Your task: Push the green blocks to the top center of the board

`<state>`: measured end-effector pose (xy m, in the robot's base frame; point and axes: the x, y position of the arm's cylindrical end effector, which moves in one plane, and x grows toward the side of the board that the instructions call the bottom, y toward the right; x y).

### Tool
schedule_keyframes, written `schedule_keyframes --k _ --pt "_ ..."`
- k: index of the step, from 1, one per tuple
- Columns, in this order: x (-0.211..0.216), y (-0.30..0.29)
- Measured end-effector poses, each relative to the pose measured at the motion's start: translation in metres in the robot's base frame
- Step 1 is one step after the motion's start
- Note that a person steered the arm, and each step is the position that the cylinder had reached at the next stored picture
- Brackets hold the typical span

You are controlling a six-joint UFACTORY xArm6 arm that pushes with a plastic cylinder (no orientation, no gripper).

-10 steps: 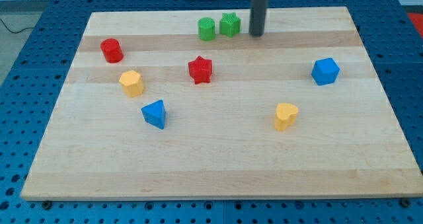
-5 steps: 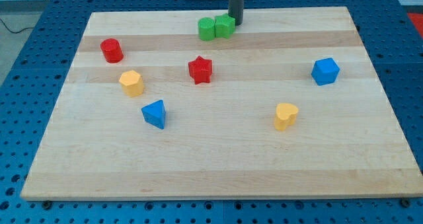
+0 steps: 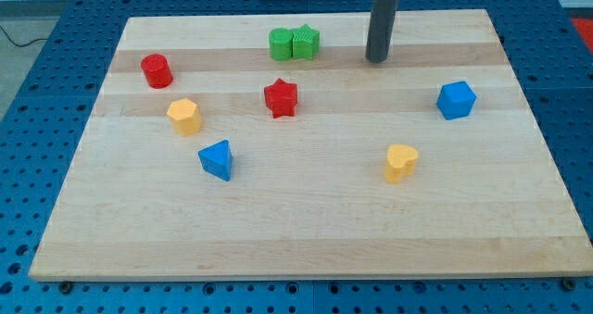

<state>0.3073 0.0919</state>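
Working from the view's bottom upward, the wooden desk (image 3: 306, 231) is lying bare along its near edge, and the first things on it are the yellow heart (image 3: 400, 162) toward the view's right and the blue triangle (image 3: 217, 159) toward the left. Behind them the yellow hexagon (image 3: 184, 116), the red star (image 3: 281, 97) and the blue hexagon-like block (image 3: 456, 100) are sitting in a loose row, with the red cylinder (image 3: 157, 70) further back on the left. At the top of the desk the green cylinder (image 3: 282, 44) and the green star (image 3: 305, 43) are sitting touching each other, the pair's long axis running left to right, just left of the top centre. My tip (image 3: 376, 59) is resting on the desk to the view's right of the green star, clear of it and a little nearer the view's bottom. There is no hand on this arm, only the rod, so nothing is being held. The greens are lying to the left of my tip, so any push from here would be driving them leftward, away from centre; I judge the tip needs to be circling round to their left side first.
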Motion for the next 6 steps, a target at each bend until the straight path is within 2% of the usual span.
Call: schedule_keyframes --k 1,3,4,5,6 --pt "0.013 -0.034" --pt "-0.035 -0.074" --pt "-0.043 -0.078" --pt "-0.009 -0.080" --pt "0.015 -0.117"
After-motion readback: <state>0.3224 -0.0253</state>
